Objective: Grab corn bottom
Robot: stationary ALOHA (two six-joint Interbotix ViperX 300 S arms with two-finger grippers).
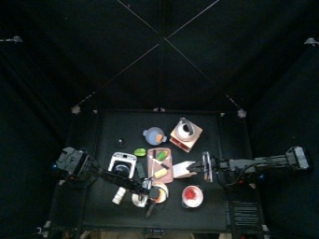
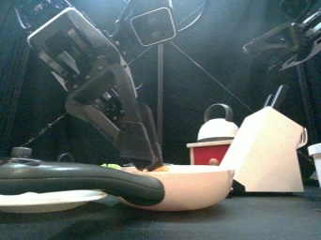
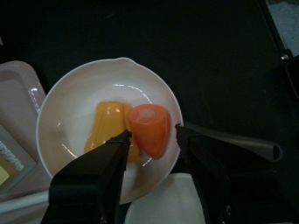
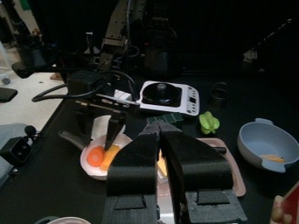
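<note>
My left gripper hangs with its jaws spread wide, nothing between them yet. In the left wrist view the two black fingers rise from the bottom edge and straddle the lower part of a white bowl that fills the left centre of the frame. The corn, a yellow-orange piece, lies in the bowl at frame centre, just above the gap between the jaws and a little toward the left finger. Touching its right side is a carrot, rounder and more orange, sitting directly above the gap. I can't tell whether either finger is touching the food.

In the top view the bowl sits at the lower middle of the table, with the left arm coming in from the left to it. From the front, that arm slants down behind the bowl at lower centre.

My right gripper is held still well above the right side of the table; its jaws look pressed together in the right wrist view.
</note>
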